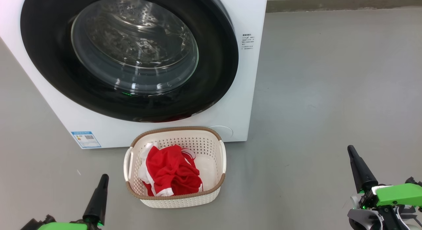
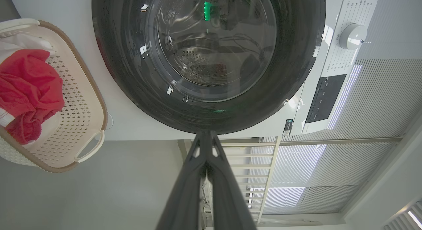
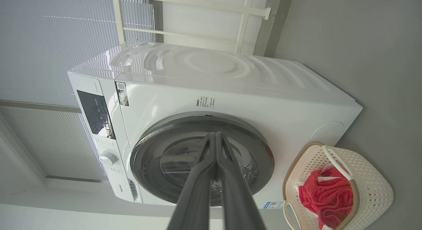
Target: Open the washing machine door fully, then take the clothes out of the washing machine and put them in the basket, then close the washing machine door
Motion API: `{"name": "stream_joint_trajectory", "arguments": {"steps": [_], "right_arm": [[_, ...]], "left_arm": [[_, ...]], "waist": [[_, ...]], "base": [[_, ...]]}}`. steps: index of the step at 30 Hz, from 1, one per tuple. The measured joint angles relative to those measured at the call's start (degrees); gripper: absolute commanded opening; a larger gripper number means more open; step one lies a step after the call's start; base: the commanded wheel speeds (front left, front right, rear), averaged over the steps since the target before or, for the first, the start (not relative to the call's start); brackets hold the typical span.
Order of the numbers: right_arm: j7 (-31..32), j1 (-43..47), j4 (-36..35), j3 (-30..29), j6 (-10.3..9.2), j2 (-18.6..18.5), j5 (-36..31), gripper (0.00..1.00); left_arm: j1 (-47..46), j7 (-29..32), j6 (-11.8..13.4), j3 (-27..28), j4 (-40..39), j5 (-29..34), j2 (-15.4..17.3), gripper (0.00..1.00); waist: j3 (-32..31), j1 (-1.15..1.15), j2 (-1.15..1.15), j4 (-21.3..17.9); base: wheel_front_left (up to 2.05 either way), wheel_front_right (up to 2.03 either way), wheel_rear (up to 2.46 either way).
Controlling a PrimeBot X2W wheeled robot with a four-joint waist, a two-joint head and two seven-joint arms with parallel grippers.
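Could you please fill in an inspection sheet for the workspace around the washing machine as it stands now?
Surface: smooth grey floor.
Job's things: washing machine door looks shut on the washing machine; clothes lie in the basket, which stands on the floor just before the machine.
Clutter: nothing seen.
Grippers: left gripper and right gripper held low on either side of the basket, jaws shut, holding nothing.
Cables: nothing seen on the floor.
Surroundings: pale slatted blinds beyond the machine.
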Motion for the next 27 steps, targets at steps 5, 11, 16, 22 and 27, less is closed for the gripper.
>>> {"name": "stream_joint_trajectory", "arguments": {"steps": [5, 11, 16, 22, 27], "right_arm": [[0.05, 0.0, 0.01, -0.02, 0.0, 0.02, -0.01, 0.0], [0.05, 0.0, 0.01, -0.07, 0.0, 0.04, -0.01, 0.0], [0.05, 0.0, 0.02, -0.09, 0.0, 0.07, -0.01, 0.0], [0.07, 0.0, 0.02, -0.12, 0.0, 0.08, -0.02, 0.0], [0.31, 0.0, 0.02, -0.13, 0.0, 0.09, -0.02, 0.0]], "left_arm": [[0.0, 0.0, 0.0, 0.04, 0.0, 0.0, -0.01, 0.0], [0.0, 0.01, 0.0, 0.08, 0.0, 0.01, -0.02, 0.0], [0.0, 0.43, 0.0, 0.13, 0.0, 0.02, -0.04, 0.0], [0.0, 0.43, 0.0, 0.16, 0.0, 0.02, -0.07, 0.0], [0.0, 0.46, 0.0, 0.2, 0.0, 0.23, -0.11, 0.0]], "waist": [[0.0, 0.0, 0.0, 0.0], [0.0, 0.0, 0.0, 0.0], [0.0, 0.0, 0.0, 0.0], [0.0, 0.0, 0.0, 0.0], [0.0, 0.0, 0.0, 0.0]], "base": [[0.0, 0.0, 0.0], [0.0, 0.0, 0.0], [0.0, 0.0, 0.0], [0.0, 0.0, 0.0], [0.0, 0.0, 0.0]]}}
